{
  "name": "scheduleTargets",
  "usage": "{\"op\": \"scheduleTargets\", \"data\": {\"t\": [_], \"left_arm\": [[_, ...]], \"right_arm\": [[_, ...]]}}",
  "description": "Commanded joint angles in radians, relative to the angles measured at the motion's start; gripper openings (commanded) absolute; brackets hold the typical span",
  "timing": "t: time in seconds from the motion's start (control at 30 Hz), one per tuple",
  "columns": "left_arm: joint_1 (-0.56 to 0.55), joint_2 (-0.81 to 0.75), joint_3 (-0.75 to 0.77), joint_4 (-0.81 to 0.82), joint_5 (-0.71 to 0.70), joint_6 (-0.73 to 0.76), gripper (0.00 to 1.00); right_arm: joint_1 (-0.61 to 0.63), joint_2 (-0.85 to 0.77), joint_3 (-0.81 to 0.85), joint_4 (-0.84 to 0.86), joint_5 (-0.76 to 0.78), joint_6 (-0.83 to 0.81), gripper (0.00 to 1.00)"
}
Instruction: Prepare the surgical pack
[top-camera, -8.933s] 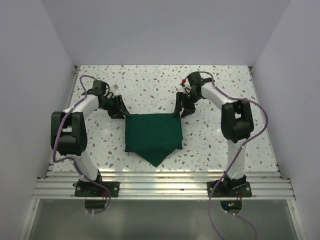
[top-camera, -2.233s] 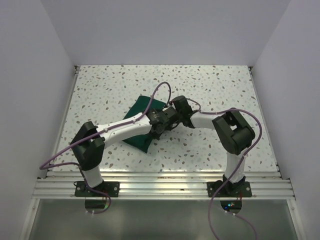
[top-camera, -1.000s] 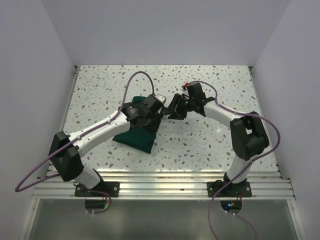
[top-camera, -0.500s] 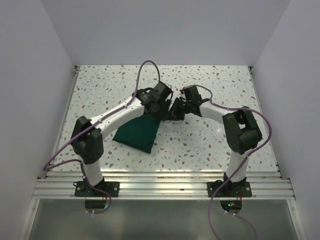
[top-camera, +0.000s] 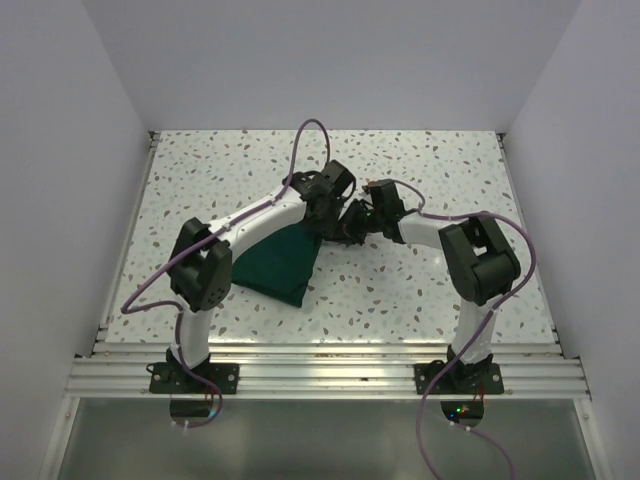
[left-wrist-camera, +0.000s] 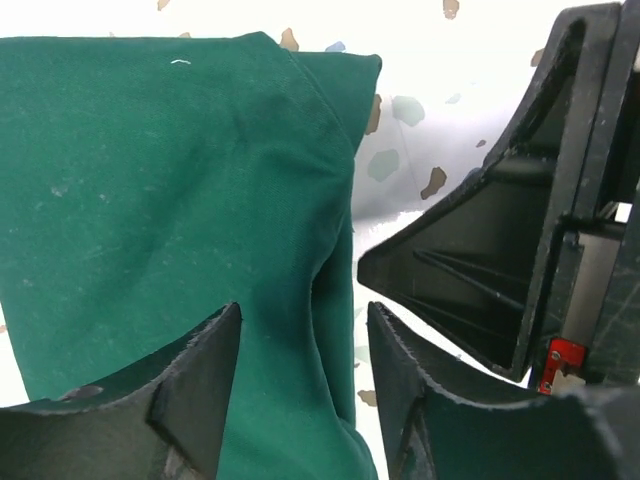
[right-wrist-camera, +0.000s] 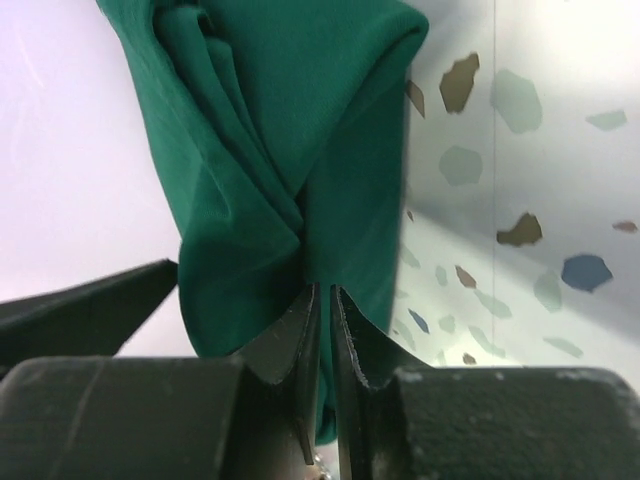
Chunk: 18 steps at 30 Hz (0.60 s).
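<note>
Top external: folded green cloth (top-camera: 272, 262) lies on the speckled table (top-camera: 430, 170), left of centre, partly under the left arm. The left gripper (top-camera: 325, 222) and right gripper (top-camera: 345, 221) meet at its far right corner, almost touching each other. Left wrist: the left gripper's fingers (left-wrist-camera: 190, 395) are spread wide over the cloth's right edge, grasping nothing. Right wrist: the right gripper is clenched to a thin slit on a bunched fold of the cloth.
</note>
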Motion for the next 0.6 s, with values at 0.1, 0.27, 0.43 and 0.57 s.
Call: {"op": "scheduleTargets", "data": {"t": [0.1,0.27,0.43,0.57], "left_arm": [[0.016,0.022,0.048,-0.015,-0.028,0.021,0.49],[0.021,0.038,0.055,-0.012,-0.011,0.029,0.35],[0.022,0.053,0.064,-0.009,0.003,0.038,0.27],[0.022,0.053,0.067,0.003,0.043,0.041,0.09]], "right_arm": [[-0.004,0.035,0.013,0.134,-0.032,0.082,0.1],[-0.003,0.061,0.019,0.18,-0.029,0.11,0.09],[-0.003,0.083,0.036,0.196,-0.026,0.12,0.08],[-0.003,0.1,0.048,0.231,-0.036,0.145,0.07]]}}
